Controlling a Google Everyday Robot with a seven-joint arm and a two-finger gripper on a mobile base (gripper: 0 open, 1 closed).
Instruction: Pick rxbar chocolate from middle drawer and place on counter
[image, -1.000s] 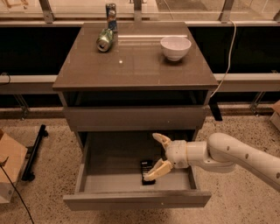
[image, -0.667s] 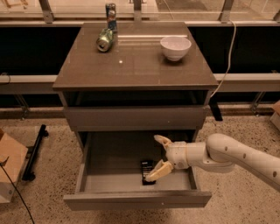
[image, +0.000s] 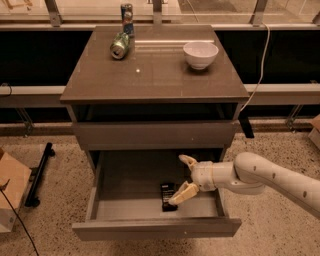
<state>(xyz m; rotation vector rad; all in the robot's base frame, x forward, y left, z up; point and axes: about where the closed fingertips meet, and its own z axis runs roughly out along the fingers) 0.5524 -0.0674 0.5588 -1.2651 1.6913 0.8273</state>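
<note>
The middle drawer (image: 125, 182) is pulled open below the grey front panel. The rxbar chocolate (image: 166, 192) is a small flat black bar lying on the drawer floor, right of its middle and near the front. My gripper (image: 184, 177) reaches into the drawer from the right on a white arm. Its fingers are spread open: one tan fingertip (image: 180, 194) rests at the bar's right edge, the other (image: 187, 160) points up behind it. The bar lies in the drawer, not lifted. The counter (image: 155, 70) is the glossy brown-grey top of the cabinet.
A white bowl (image: 200, 54) stands at the counter's back right. A green can (image: 120, 45) lies on its side at the back left, with an upright can (image: 127, 13) behind it. A cardboard box (image: 10, 192) and a black stand (image: 39, 175) sit on the floor at left.
The gripper has shifted very slightly right and down; its lower finger stays at the bar. The bar has not moved.
</note>
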